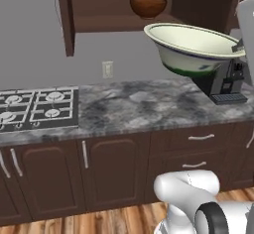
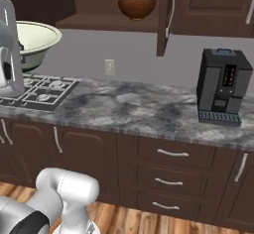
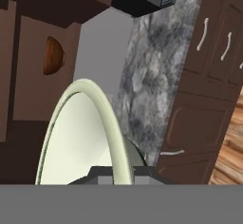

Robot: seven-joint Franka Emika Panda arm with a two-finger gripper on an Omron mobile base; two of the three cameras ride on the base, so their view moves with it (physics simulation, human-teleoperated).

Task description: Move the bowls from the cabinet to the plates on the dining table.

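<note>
The cream-white bowl (image 1: 196, 44) with a green outside hangs tilted in the air above the stone counter, in front of the cabinet. My gripper (image 1: 240, 45) is shut on its rim at the right side. From the other side the bowl (image 2: 34, 38) sits beside my white hand. In the hand view the bowl's rim (image 3: 102, 118) runs up from between my gripper (image 3: 121, 174). The reddish-brown wooden bowl (image 1: 148, 7) (image 2: 136, 7) (image 3: 53, 56) rests on the shelf of the open dark cabinet (image 1: 119, 24) (image 2: 111, 22). The plates and the dining table are out of view.
A black coffee machine (image 2: 222, 87) (image 1: 224, 85) stands on the marbled counter (image 1: 139, 106) (image 2: 134, 109). A gas hob (image 1: 37, 109) (image 2: 42, 91) lies at the counter's left. An open cabinet door (image 1: 64, 17) (image 2: 166, 15) juts out. Low drawers and cupboards sit below.
</note>
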